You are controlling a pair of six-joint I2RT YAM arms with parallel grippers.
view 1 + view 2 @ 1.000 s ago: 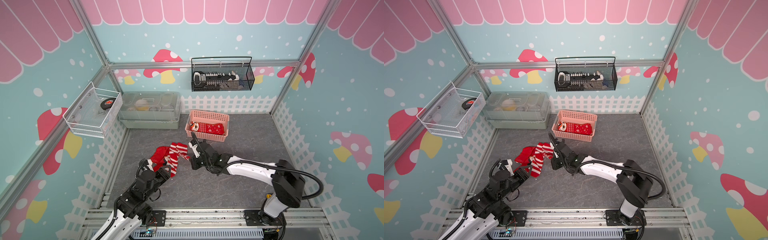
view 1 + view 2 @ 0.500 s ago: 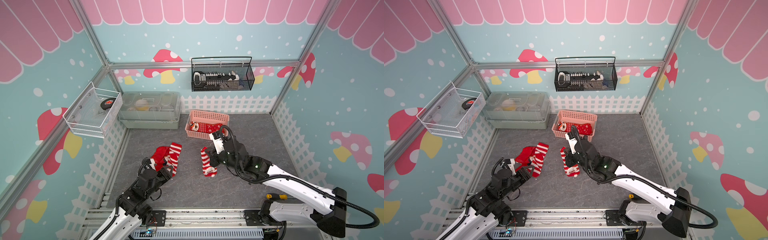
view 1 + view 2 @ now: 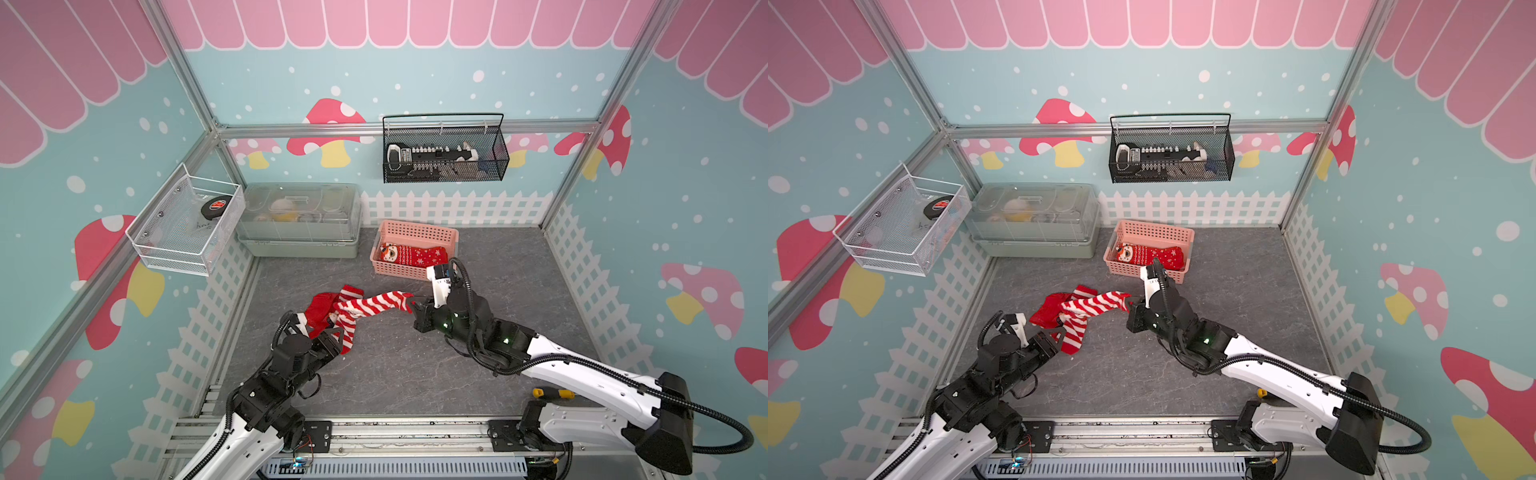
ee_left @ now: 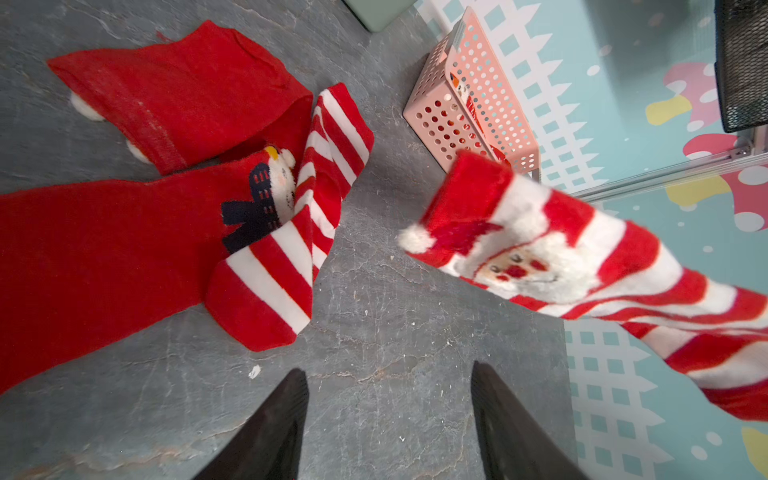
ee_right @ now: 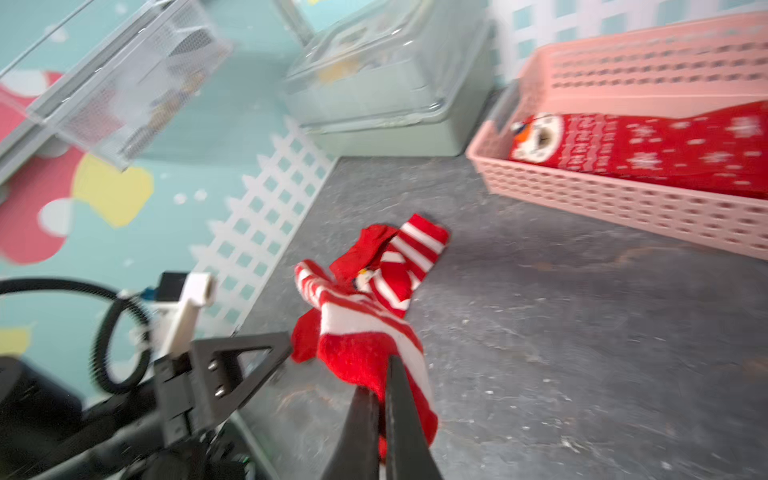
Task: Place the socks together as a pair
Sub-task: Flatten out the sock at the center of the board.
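Right gripper [image 3: 412, 306]: jaws pressed together on the solid red end of a striped Santa sock [image 3: 376, 303], pinching it clear of the bench [image 3: 415, 374]. The sock is stretched out toward the left arm. Left wrist view shows its Santa face, white pompom and red cuff [image 4: 561, 266] in the air. Right wrist view shows the fabric bunched between the black fingers [image 5: 365, 332]. Its free end reaches over the sock pile in both top views; can't tell if it touches. Left gripper [image 4: 387, 369]: jaws spread, nothing between them, hovering low over bare bench just beside the pile. Pile on the bench, left of centre: a plain red sock [image 4: 178, 91], with a striped sock [image 4: 282, 266] lying partly across more red fabric that carries a small white-faced figure in navy. Same pile in a top view: red [image 3: 320, 305], stripes [image 3: 347, 336]. One snowflake sock [image 3: 411, 254] with a face at its cuff lies flat inside the pink basket [image 3: 415, 272] at the back, well apart from the pile. Writing: the black disc [image 3: 216, 205] in the wire tray [image 3: 166, 257] has a red mark, too small to read.
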